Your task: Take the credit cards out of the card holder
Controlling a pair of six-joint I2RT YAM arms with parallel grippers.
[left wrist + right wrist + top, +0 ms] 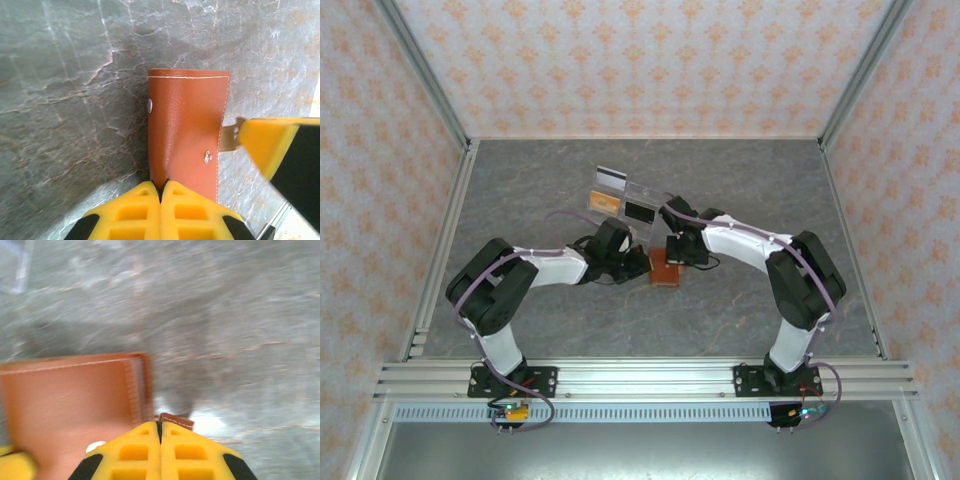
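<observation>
Premises: a purpose-built robot test cell, not a lived-in room. Evidence: a grey marble-pattern tabletop lies directly beneath the yellow fingers. Two robot arms are bolted to an aluminium extrusion rail behind them, and metal-framed wallpaper panels close the far side and both flanks.

No words, brands, numbers or signs can be read; the card holder is plain leather, the credit cards too small
</observation>
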